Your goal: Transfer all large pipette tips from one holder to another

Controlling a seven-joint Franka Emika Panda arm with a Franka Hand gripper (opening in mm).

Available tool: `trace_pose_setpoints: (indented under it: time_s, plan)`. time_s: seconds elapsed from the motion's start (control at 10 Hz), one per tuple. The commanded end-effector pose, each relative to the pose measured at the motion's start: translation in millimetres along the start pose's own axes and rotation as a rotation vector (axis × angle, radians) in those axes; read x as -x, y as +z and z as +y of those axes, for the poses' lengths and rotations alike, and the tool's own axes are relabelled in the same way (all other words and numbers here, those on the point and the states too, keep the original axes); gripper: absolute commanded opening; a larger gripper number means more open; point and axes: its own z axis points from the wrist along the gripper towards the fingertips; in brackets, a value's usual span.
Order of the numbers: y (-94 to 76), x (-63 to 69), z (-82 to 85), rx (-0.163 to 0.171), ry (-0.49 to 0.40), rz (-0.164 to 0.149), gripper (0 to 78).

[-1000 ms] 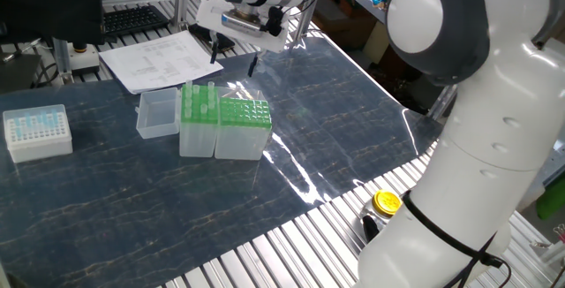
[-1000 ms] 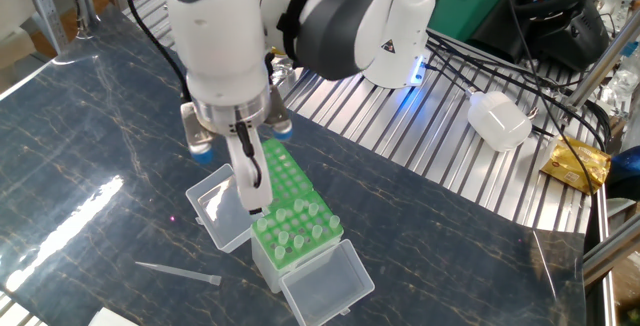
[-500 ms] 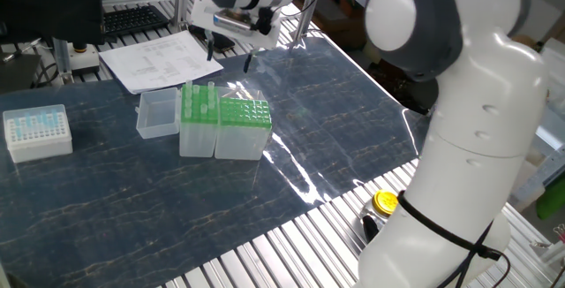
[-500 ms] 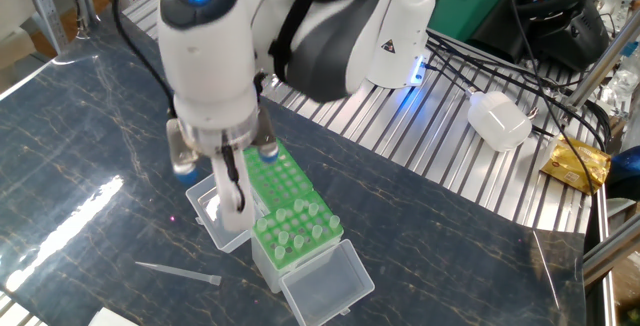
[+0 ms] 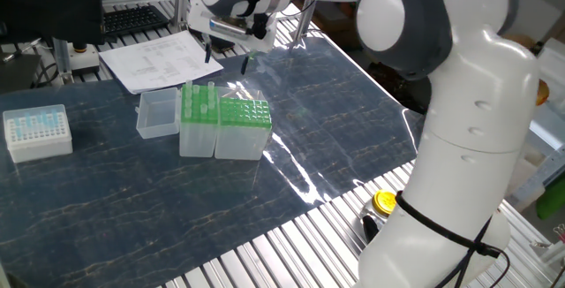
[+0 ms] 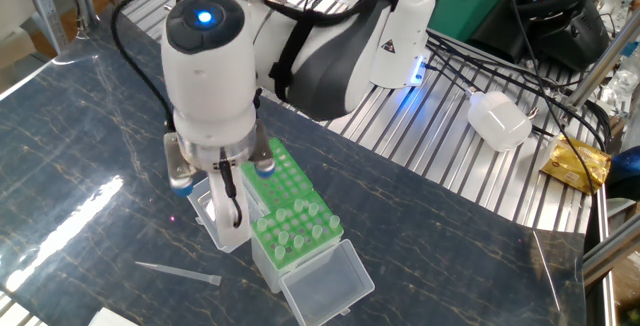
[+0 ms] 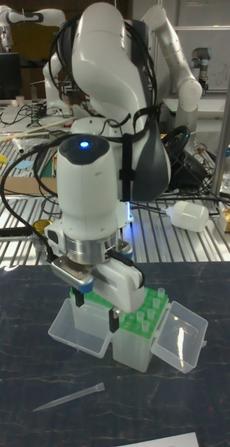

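While the gripper (image 5: 228, 56) hangs with jaws wide and empty at upper middle, wide green box (image 5: 243, 125) and tall green box (image 5: 198, 120) sit touching mid-frame, long tips (image 5: 199, 99) standing in the tall one, one tip (image 6: 180, 272) lying loose lower left, white box (image 5: 37, 132) far left, papers (image 5: 157, 59) behind.

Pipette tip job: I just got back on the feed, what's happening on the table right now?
The Franka arm's gripper hangs above the table just beyond the two green-topped boxes. Its jaws are open and nothing shows between them. Several large pipette tips stand in the narrower, taller box, right beside the wider grid-top box. One loose tip lies flat on the table, apart from both boxes, so the transfer is not finished.
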Motion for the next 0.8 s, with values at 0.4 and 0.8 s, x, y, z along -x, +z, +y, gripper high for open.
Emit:
trace_pose_setpoints:
  time_s: [0.4,0.8]
  plan:
    - [45.7,41.4,33.6,0.020,0.036,-0.048,77.4]
    - [62.3,54.1,37.4,0.026,0.043,-0.047,77.4]
